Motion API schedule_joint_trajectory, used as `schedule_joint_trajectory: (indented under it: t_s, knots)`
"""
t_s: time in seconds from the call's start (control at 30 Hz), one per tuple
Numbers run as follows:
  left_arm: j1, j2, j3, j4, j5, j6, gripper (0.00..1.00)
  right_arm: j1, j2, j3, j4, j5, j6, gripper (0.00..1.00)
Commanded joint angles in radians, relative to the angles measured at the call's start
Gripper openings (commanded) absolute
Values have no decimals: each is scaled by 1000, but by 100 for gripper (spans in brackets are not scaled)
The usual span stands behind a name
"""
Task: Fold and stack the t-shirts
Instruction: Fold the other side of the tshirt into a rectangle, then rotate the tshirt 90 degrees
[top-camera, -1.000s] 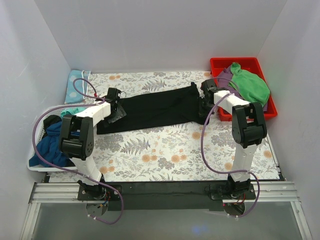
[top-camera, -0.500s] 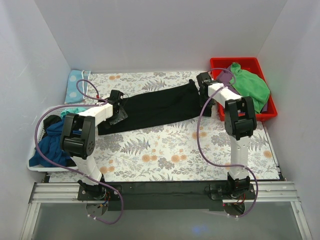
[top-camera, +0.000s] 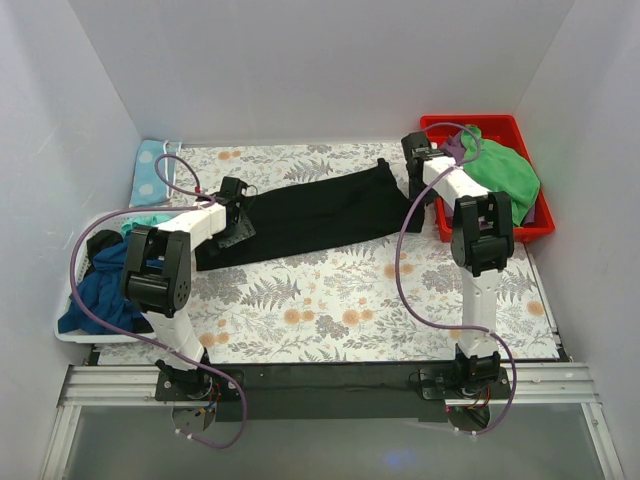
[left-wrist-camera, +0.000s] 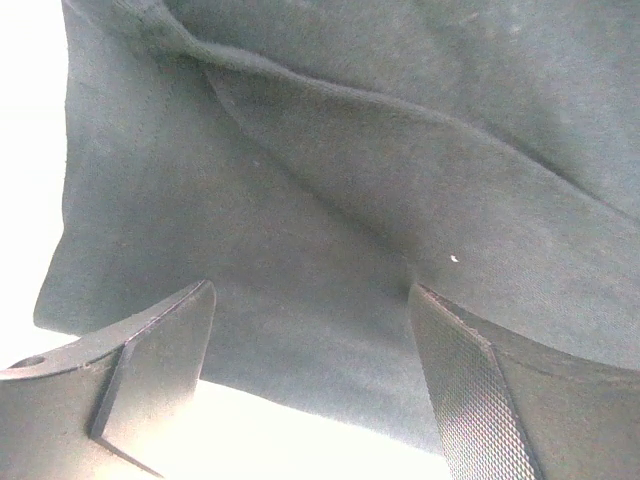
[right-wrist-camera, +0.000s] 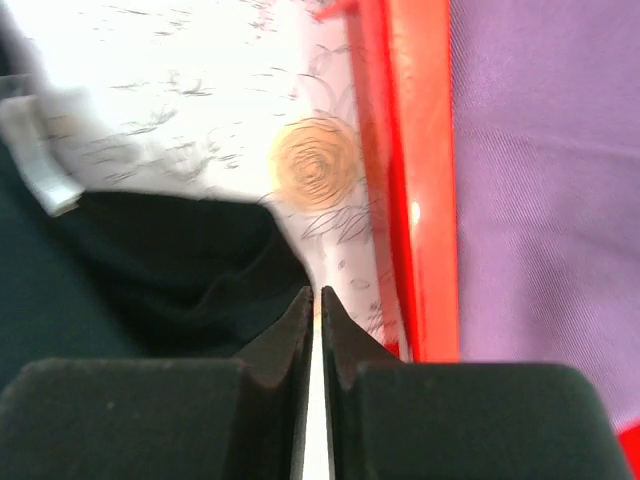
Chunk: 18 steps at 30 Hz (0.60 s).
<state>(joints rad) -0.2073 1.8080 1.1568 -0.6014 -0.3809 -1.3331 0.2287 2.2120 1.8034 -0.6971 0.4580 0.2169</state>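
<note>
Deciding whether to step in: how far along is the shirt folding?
Done: the black t-shirt looks folded into a long band across the table. In hand: the left gripper is open over its left end; the right gripper is shut beside its right end. Left: cross-folds and stacking, plus the blue shirt and teal shirt bunched in the white basket.

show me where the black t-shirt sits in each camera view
Top external: black t-shirt stretched across the table's middle.
Left wrist: fills most of the frame, behind the open left gripper.
Right wrist: dark cloth at lower left, beside the shut right gripper.
Shared landmark: red bin, right rear from above, is the red wall in the right wrist view; absent from left wrist.
</note>
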Motion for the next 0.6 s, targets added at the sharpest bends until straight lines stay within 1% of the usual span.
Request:
schedule_joint_trajectory:
  t_s: [0.0, 0.1, 0.17, 0.27, 0.43, 0.57]
  knots:
    - [-10, -27, 104, -60, -6, 55, 77, 43, -123, 60, -4, -57, -13, 13]
    - [-17, -19, 174, -57, 19, 77, 77, 76, -129, 62, -7, -119, -10, 14]
    - [-23, -9, 217, -57, 34, 87, 77, 96, -107, 70, -7, -168, -7, 15]
    - [-29, -3, 244, -57, 63, 91, 77, 113, -54, 96, -8, -225, 6, 17]
    - [-40, -24, 230, -57, 86, 97, 77, 115, 81, 181, -10, -275, 24, 17]
    - [-40, -65, 198, -55, 97, 101, 78, 115, 170, 261, -19, -260, 18, 17]
